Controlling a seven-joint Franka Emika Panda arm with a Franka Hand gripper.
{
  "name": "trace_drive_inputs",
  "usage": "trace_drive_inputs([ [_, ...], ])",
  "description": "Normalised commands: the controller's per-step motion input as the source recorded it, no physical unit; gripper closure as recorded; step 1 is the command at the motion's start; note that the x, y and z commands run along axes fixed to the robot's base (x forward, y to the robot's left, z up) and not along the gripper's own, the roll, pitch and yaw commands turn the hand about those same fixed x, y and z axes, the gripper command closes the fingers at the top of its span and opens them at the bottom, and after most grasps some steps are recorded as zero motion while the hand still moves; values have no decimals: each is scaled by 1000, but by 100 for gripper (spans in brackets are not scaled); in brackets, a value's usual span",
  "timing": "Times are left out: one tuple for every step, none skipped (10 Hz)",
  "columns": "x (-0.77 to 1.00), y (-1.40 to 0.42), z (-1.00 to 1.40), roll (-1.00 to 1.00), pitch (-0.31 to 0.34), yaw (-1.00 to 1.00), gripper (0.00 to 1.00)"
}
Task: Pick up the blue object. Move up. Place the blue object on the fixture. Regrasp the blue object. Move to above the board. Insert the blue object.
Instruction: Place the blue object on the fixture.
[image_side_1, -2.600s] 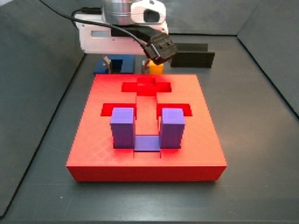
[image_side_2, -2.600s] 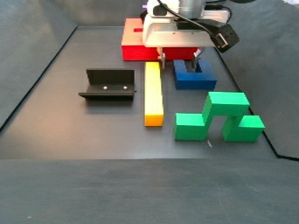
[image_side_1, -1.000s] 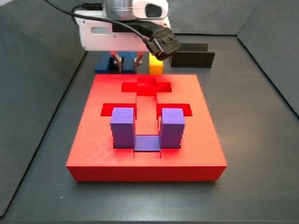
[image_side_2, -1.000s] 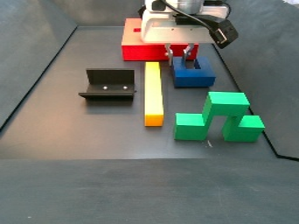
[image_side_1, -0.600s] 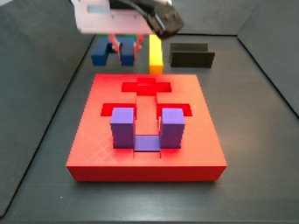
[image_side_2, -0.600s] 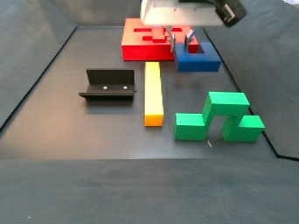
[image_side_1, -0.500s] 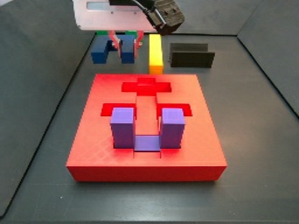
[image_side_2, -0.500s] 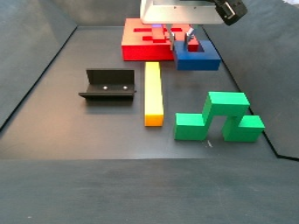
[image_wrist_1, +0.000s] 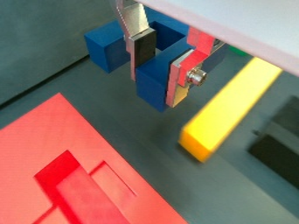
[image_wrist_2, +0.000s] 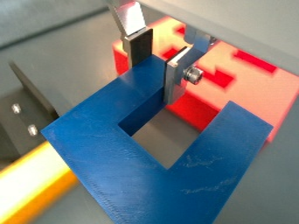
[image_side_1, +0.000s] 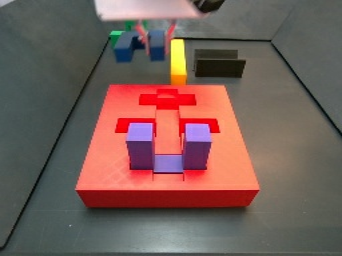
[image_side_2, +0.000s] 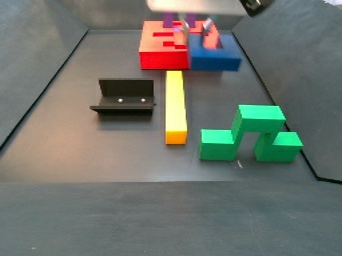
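Since the frames a moment ago, my arm has risen: the end effector (image_side_2: 201, 27) now sits at the very top edge of both side views, and the blue object (image_side_2: 214, 52) has come up off the bench with it. I read the lift as done or nearly so.

My end effector is clamped on the blue object. In both wrist views the silver fingers (image_wrist_2: 138, 45) pinch one prong of it (image_wrist_1: 156, 80), with the square notch open below the grip and the second prong (image_wrist_1: 107, 48) free to one side. The block hangs in the air over the far end of the bench, just beyond the red board (image_side_1: 167, 145).

What the coming move turns on is where the fixture (image_side_2: 124, 98) lies from the held block. In a side view it stands on the bench on the other side of the yellow bar (image_side_2: 174, 104) from the end effector and nearer the camera, well apart from it. I judge I must carry the block over the yellow bar and down to the fixture, its open end facing the bar. The green block (image_side_2: 253, 134) lies clear of that path, and the purple block (image_side_1: 163, 143) sits in the board.

I can read no brand, label or writing anywhere; the fixture shows only two small pale dots on its base.
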Motion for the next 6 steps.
trace_drive_inputs([
  [877, 6, 709, -729, 106, -189, 100],
  [929, 0, 671, -660, 137, -171, 100],
  [966, 0, 643, -631, 123, -186, 100],
  [991, 0, 520, -606, 37, -186, 100],
  [983, 74, 346, -620, 0, -194, 100],
  [986, 146, 171, -617, -49, -189, 100],
])
